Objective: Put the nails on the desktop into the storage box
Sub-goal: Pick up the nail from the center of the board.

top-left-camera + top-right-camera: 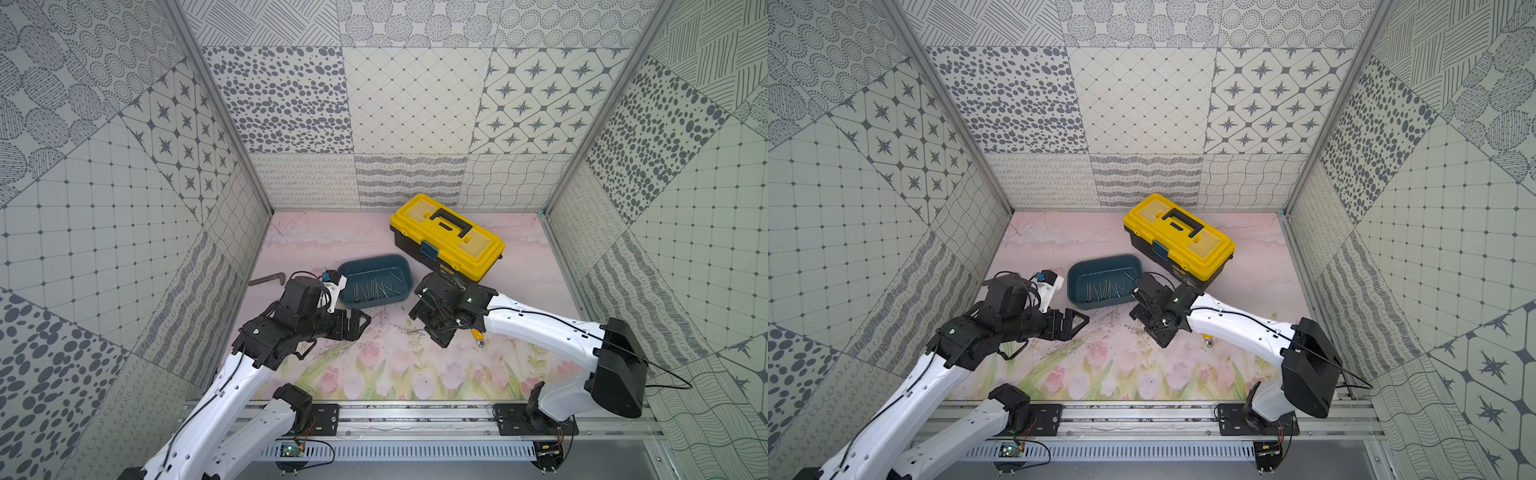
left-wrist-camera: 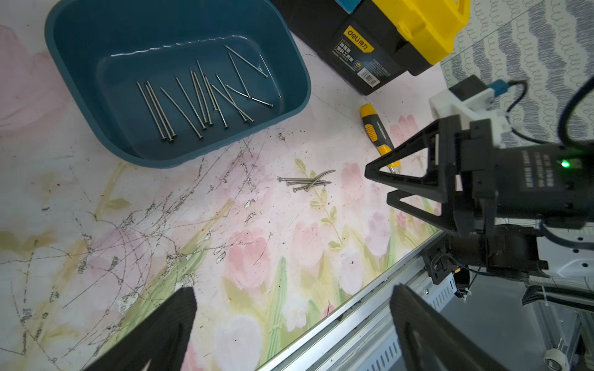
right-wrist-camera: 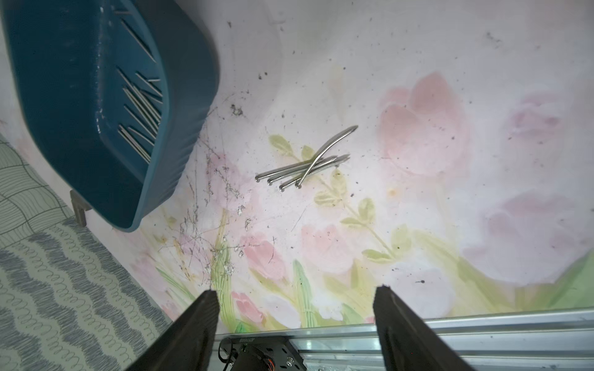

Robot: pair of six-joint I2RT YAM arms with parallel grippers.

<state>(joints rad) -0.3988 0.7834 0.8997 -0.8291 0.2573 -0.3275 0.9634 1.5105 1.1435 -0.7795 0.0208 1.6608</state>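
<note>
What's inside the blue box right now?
Grey nails, a dozen or more, lie flat on the floor of the box, some crossing. Nothing else shows in it. In both top views the near wall may hide a thin strip of the floor.

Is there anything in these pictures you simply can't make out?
Loose nails: too small to count in both top views.
Yellow-handled tool: in both top views, mostly under the right arm.
Dark metal bar: one end behind the left arm in a top view.
Toolbox contents: lid shut.
</note>
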